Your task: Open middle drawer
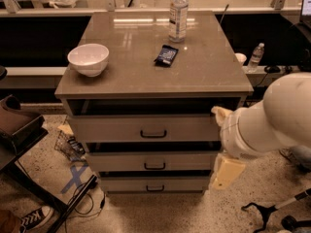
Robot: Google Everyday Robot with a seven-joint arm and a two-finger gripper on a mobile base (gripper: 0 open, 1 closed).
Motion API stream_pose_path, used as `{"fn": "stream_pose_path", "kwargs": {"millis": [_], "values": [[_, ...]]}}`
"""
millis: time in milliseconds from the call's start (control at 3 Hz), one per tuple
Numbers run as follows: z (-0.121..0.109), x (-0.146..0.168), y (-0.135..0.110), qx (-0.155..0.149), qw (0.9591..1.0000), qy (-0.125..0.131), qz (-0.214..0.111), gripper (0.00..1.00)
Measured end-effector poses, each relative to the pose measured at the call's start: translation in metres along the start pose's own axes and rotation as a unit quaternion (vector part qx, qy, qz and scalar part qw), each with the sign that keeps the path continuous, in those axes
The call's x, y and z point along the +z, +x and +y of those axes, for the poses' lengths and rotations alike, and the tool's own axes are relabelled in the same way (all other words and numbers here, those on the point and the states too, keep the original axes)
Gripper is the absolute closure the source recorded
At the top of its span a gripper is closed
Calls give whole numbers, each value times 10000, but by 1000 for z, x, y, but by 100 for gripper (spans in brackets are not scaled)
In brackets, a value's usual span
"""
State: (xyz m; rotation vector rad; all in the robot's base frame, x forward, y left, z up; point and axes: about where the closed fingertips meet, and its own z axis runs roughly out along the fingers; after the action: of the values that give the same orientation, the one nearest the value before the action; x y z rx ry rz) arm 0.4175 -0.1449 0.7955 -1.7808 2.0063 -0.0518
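The cabinet [153,81] has three stacked drawers, each with a small dark bar handle. The middle drawer [121,161] has a medium-height plain front with its handle [154,166] at centre, and a dark gap shows above it. The taller top drawer [112,128] is above it and the shortest drawer [126,184] is below. My bulky white arm [272,118] comes in from the right. My beige gripper [227,173] hangs by the cabinet's right front corner, level with the middle and bottom drawers, right of the handles and not touching them.
On the cabinet top stand a white bowl [88,58], a dark snack packet [166,55] and a water bottle [178,13]. A dark stand [19,125], cables and a shoe [34,217] lie on the floor to the left. A black frame [272,210] lies on the floor to the right.
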Motion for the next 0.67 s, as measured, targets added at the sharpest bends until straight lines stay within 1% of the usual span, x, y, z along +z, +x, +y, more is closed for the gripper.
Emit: {"fn": "stream_pose_path", "kwargs": {"millis": [333,667], "values": [[-2,-1,-1,-3,10000,23,-6,0],[24,48,3,178,9998,-91,24,0]]}}
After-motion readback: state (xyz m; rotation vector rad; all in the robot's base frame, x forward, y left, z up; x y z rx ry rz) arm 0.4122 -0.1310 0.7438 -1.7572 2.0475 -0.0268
